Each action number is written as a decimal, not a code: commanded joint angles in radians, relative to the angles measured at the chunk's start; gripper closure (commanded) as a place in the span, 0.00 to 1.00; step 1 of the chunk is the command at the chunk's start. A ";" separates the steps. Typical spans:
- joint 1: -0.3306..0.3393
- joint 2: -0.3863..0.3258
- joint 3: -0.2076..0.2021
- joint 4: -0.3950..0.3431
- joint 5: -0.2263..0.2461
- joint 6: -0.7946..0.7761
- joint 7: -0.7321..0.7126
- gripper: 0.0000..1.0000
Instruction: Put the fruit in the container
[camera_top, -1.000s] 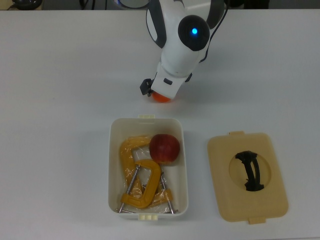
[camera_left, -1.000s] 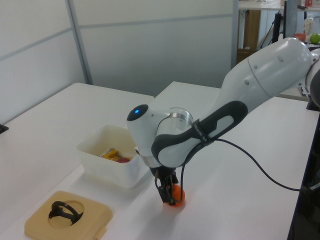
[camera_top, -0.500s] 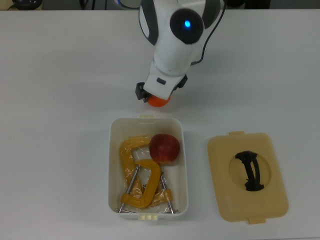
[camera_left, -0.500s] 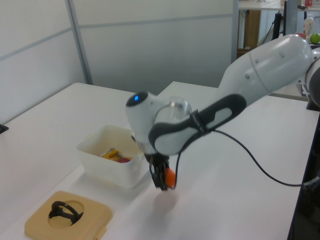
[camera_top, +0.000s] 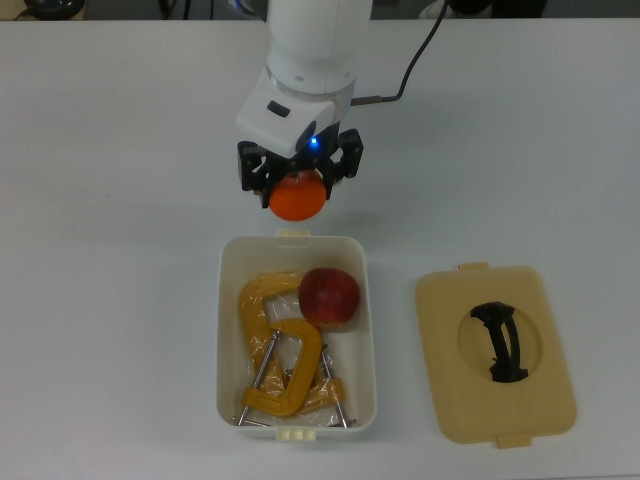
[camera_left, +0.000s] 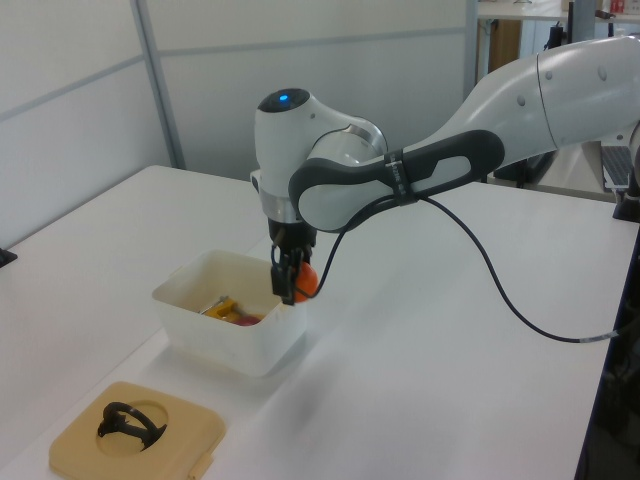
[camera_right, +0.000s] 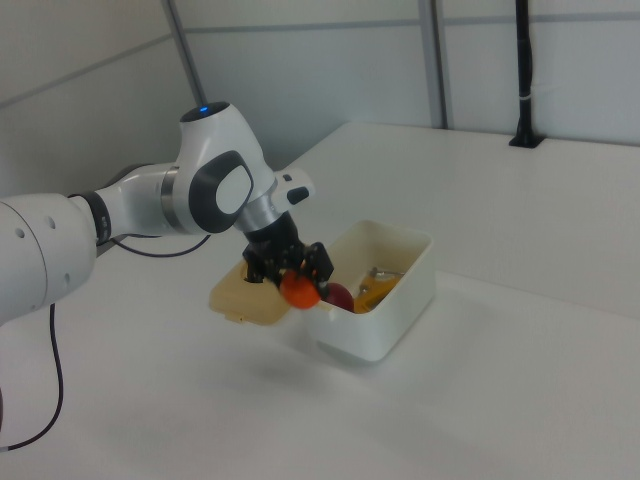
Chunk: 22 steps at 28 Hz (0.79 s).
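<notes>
Lifted off the table (camera_top: 120, 150) since a second ago, when it sat on the surface: orange (camera_top: 297, 199) now in the air, clamped between the black fingers of the claw (camera_top: 297, 192). Carried from right of centre to just above the white tub's (camera_top: 222, 330) upper short edge in the top view, centre of the frame. Seen in the left view at the tub's far right corner, level with its rim (camera_left: 200, 276); in the right view low at centre, just left of the tub (camera_right: 400, 305). Inside the tub: red apple (camera_top: 329, 296) at upper right, touching a yellow clamp (camera_top: 280, 360) filling the lower part. Beige lid (camera_top: 495, 352) with black handle flat at lower right, apart from the tub.
</notes>
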 joint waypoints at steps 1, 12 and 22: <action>0.008 0.027 -0.030 0.016 0.005 0.242 0.180 0.57; 0.008 0.042 -0.051 0.002 -0.054 0.290 0.328 0.00; 0.011 -0.105 -0.053 -0.003 0.089 -0.118 0.170 0.00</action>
